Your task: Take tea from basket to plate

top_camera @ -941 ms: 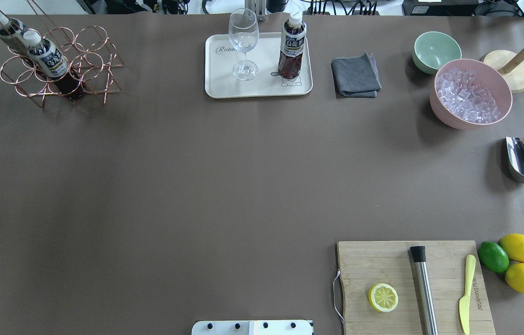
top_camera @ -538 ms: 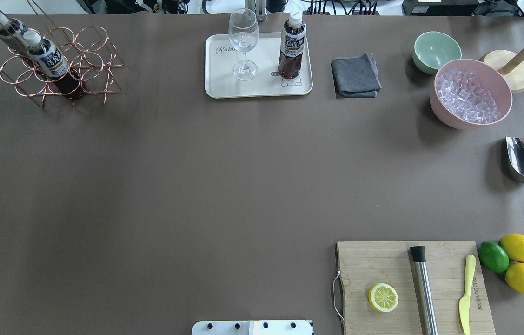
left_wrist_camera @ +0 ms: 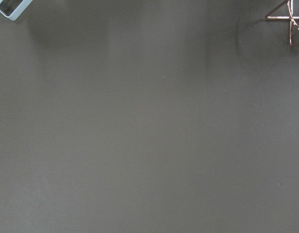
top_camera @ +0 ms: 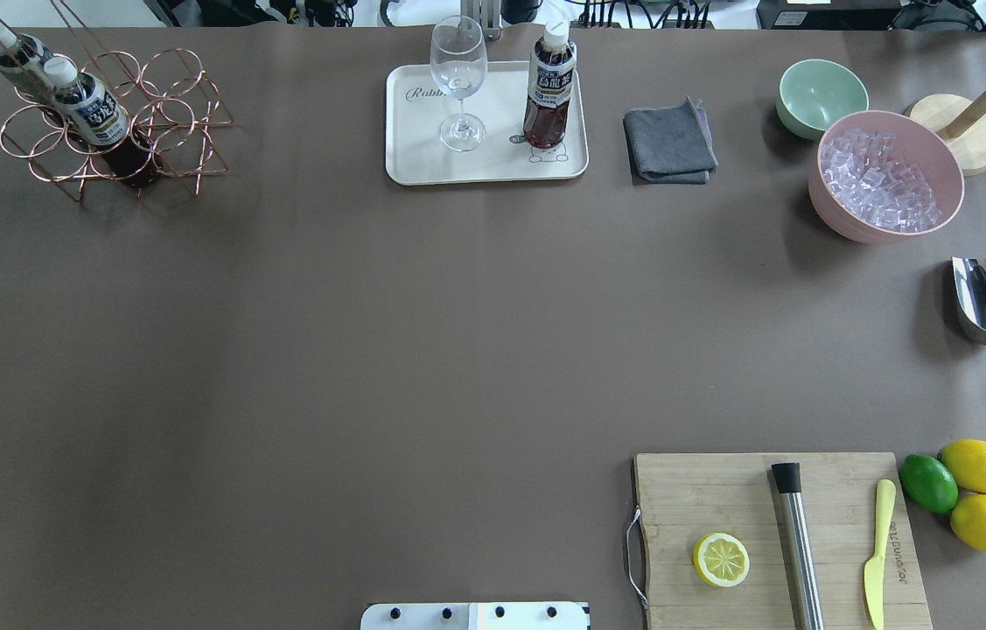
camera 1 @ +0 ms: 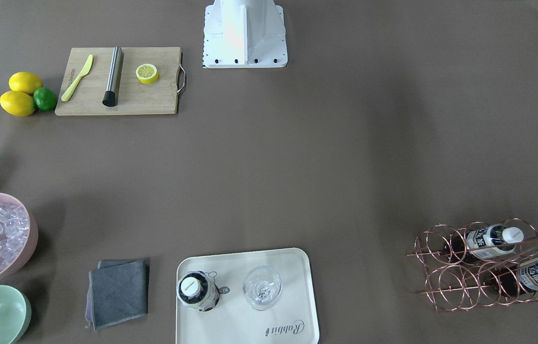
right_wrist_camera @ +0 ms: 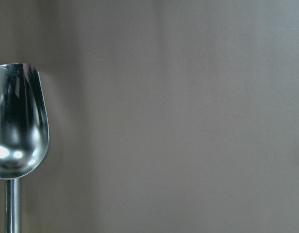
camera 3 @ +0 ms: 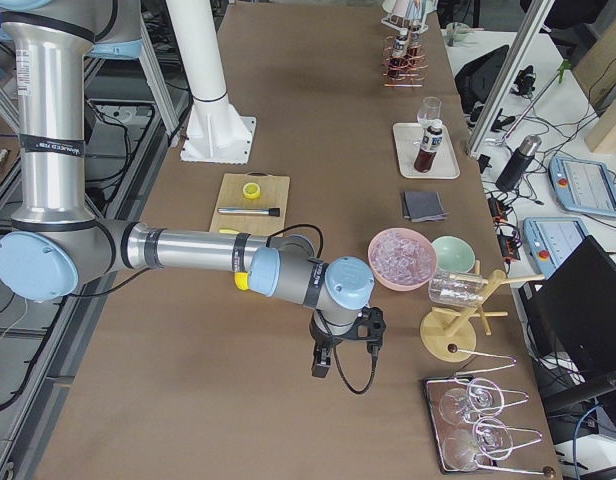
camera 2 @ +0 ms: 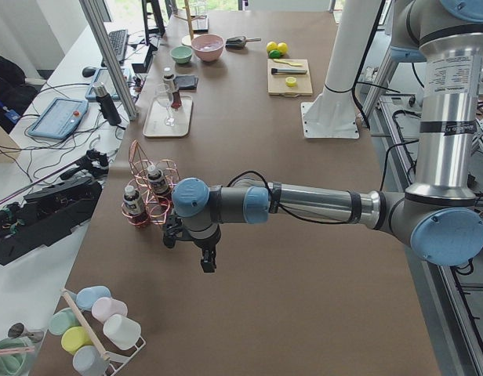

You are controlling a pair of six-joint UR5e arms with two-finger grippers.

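- Nothing on the table has shifted between the earlier overhead pictures and this one; every item sits where it was.
- Tea bottle [top_camera: 550, 96]: upright on the plate [top_camera: 423, 162], cap on, at the bear drawing, just beside the stemmed glass [top_camera: 458, 79] but apart from it.
- Basket [top_camera: 169, 114]: holds two other bottles [top_camera: 90, 109], both upright in their rings. The remaining rings are empty.
- Left gripper [camera 2: 204, 254]: hangs over bare table near the basket, on the side away from the plate. It appears only in the side view, so I cannot tell how its jaws stand. Its wrist camera shows tabletop and one corner of the basket wire.
- Right gripper [camera 3: 323, 355]: low over the table's far end, well apart from the plate. The jaws' state cannot be told either. Its wrist camera looks down on the metal scoop [right_wrist_camera: 16, 126].
- Progress, as a judgement: the transfer looks complete for one bottle, with neither arm near it. If more bottles are meant, two are left to fetch.
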